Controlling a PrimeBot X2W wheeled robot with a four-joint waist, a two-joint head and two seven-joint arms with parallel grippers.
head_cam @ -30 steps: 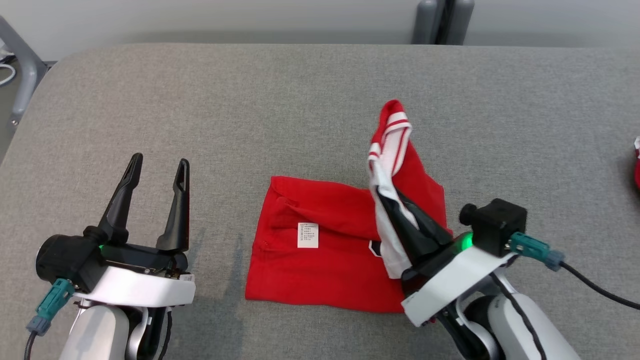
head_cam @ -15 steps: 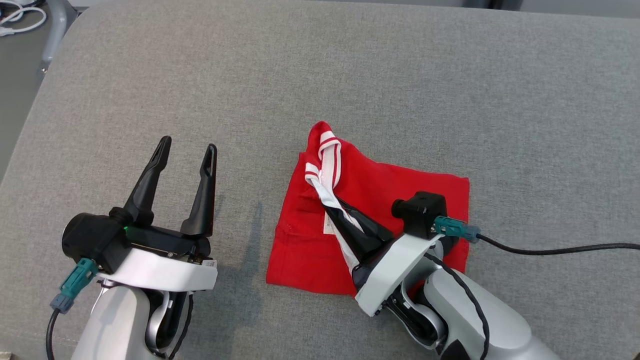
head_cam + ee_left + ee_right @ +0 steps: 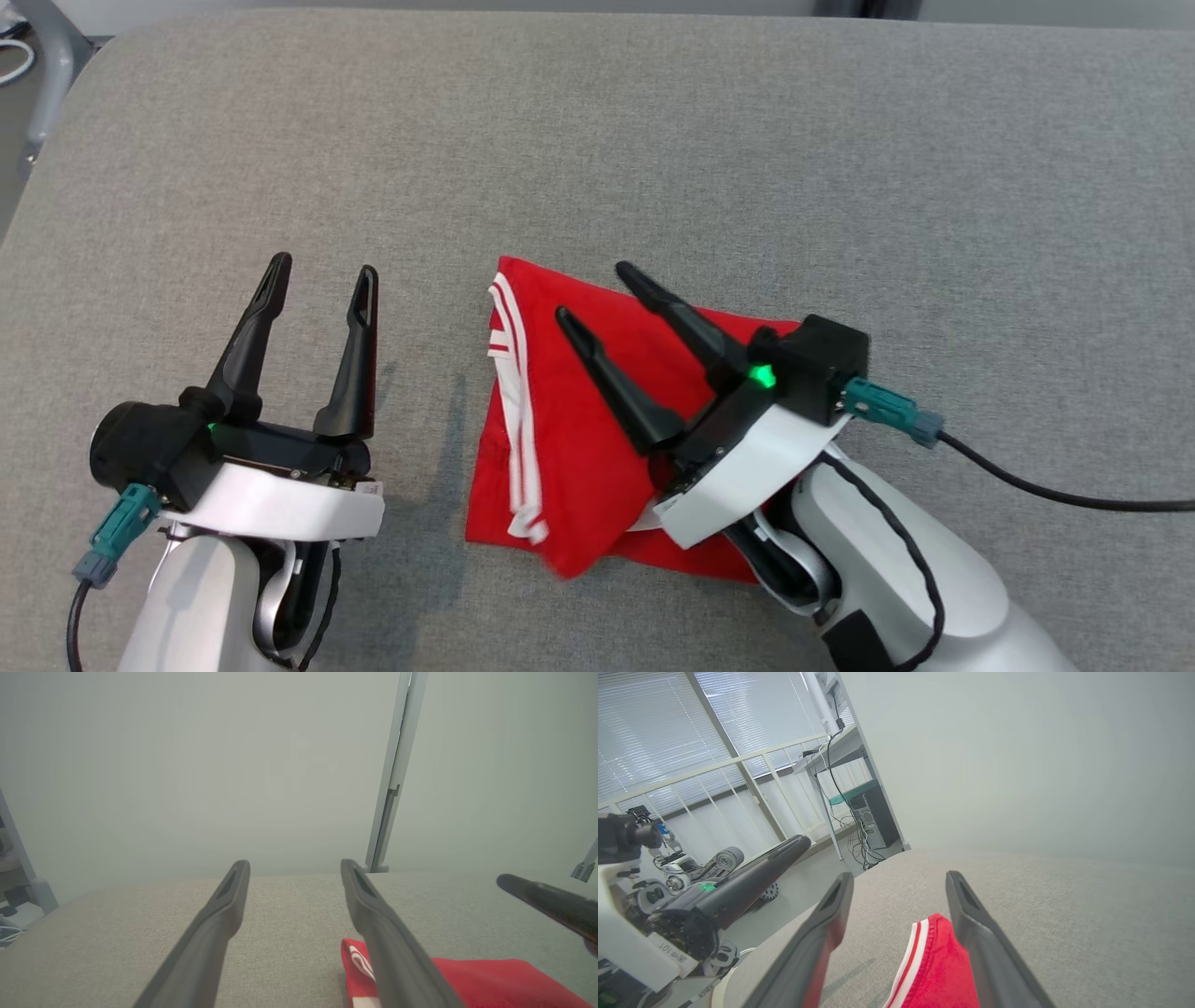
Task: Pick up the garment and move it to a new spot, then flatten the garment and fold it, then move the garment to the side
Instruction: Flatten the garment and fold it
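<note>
Folded garment [image 3: 560, 448] near the table's [image 3: 840, 140] front edge, under the right gripper [image 3: 590, 291] — wide open, empty. Beside it, left gripper [image 3: 324, 266] open too, empty. Lift the right straight up, no snagging the fold — then press flat.

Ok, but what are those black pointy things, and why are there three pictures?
They are a robot's two claws, its hands. One picture comes from a camera on its head, looking down: the left claw on the left, the right claw above a red piece of clothing. The other two come from small cameras on its wrists, each looking along that claw's fingers. The clothing, with white stripes, lies folded over on a grey table. Both claws are open, so nothing is held.
</note>
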